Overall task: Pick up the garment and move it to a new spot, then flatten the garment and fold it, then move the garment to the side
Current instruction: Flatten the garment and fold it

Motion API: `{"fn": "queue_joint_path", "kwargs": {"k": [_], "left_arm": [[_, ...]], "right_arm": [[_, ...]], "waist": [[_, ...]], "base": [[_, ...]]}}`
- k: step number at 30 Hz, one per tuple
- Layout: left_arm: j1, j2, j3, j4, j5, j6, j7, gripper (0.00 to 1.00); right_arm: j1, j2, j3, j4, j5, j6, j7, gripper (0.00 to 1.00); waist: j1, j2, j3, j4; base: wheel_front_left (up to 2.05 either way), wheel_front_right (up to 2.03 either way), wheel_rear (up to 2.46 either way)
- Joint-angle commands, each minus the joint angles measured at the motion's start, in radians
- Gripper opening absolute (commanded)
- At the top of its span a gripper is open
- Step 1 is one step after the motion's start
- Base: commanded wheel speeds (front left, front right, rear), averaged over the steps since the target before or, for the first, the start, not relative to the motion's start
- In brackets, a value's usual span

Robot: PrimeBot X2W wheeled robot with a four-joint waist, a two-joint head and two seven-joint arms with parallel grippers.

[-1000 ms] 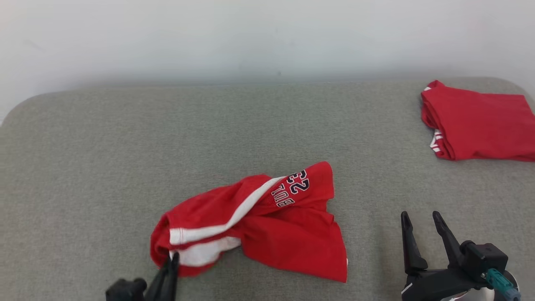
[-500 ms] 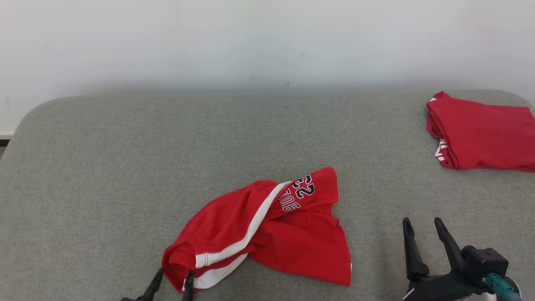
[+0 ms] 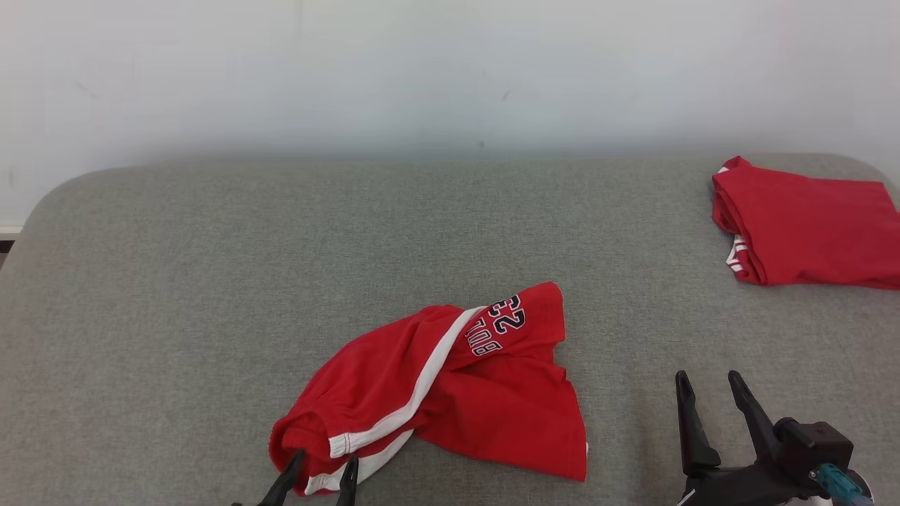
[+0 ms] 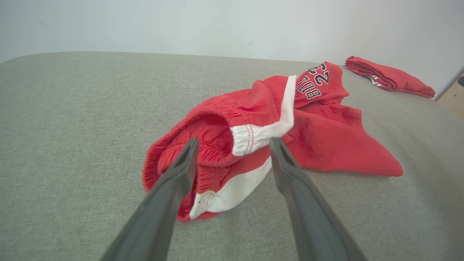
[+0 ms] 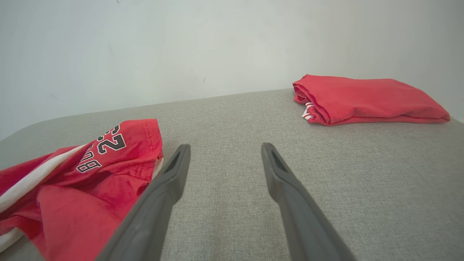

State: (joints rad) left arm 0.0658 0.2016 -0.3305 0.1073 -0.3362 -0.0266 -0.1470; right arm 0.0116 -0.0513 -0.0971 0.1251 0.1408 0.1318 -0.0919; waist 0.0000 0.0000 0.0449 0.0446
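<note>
Red athletic shorts with a white side stripe lie crumpled on the near middle of the grey fabric-covered bench, a little toward the robot's left. The elastic waistband is bunched at the near left end of the heap. The leg panels spread away from it to the right and back. One leg is flipped up at the far side and shows dark lettering with the number 23. The left gripper sits at the near edge of the heap with its jaws spread, one finger on either side of the bunched waistband and stripe end. In the left wrist view the cloth lies in the gap between them without being pinched. Whether the fingertips touch the fabric cannot be told. The right gripper is to the right of the shorts and apart from them, over bare bench, jaws likewise spread with nothing between them. In the right wrist view the numbered leg lies just beside its left finger. A second red garment, folded flat with a white trim showing at its folded edge, rests at the far right corner of the bench, well apart from the shorts. A plain pale wall stands behind the bench.
</note>
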Motion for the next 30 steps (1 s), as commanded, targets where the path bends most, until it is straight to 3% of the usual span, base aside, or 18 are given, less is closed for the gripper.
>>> {"fn": "queue_joint_path", "kwargs": {"k": [1,4,5,6,7,13,18,30], "left_arm": [[-0.012,-0.002,-0.002,0.011,0.006,0.001,0.001,1.0],[-0.049,-0.006,-0.011,0.046,0.005,-0.01,0.007,1.0],[-0.061,-0.008,-0.012,0.06,-0.004,-0.018,0.008,0.55],[-0.061,-0.008,-0.012,0.06,-0.004,-0.018,0.008,0.55],[-0.079,0.0,-0.017,0.068,0.007,-0.024,0.005,0.03],[-0.208,0.025,-0.003,0.1,0.01,-0.046,0.005,0.0],[-0.368,0.084,0.01,0.138,-0.005,-0.08,0.023,0.0],[-0.685,0.219,0.006,0.391,-0.089,-0.103,0.012,0.0]], "right_arm": [[0.001,0.002,0.004,0.001,0.01,-0.003,-0.003,1.0],[-0.007,0.002,0.006,-0.001,0.008,-0.003,-0.002,1.0],[-0.009,0.002,0.005,-0.003,0.007,-0.003,-0.002,1.0],[-0.009,0.002,0.005,-0.003,0.007,-0.003,-0.002,1.0],[-0.012,0.002,0.005,-0.004,0.006,-0.003,-0.002,1.0],[-0.027,0.003,-0.003,-0.011,0.003,-0.003,-0.006,1.0],[-0.051,0.002,0.004,-0.009,0.008,-0.003,-0.014,1.0],[-0.138,0.003,0.034,0.034,0.019,-0.003,-0.051,1.0]], "waist": [[0.0,0.0,0.005,-0.011],[0.0,0.0,0.013,-0.025],[0.0,0.0,0.017,-0.03],[0.0,0.0,0.017,-0.03],[0.0,0.0,0.022,-0.036],[0.0,0.0,0.052,-0.06],[0.0,0.0,0.088,-0.081],[0.0,0.0,0.201,-0.172]], "base": [[0.0,0.0,0.0],[0.0,0.0,0.0],[0.0,0.0,0.0],[0.0,0.0,0.0],[0.0,0.0,0.0],[0.0,0.0,0.0],[0.0,0.0,0.0],[0.0,0.0,0.0]]}}
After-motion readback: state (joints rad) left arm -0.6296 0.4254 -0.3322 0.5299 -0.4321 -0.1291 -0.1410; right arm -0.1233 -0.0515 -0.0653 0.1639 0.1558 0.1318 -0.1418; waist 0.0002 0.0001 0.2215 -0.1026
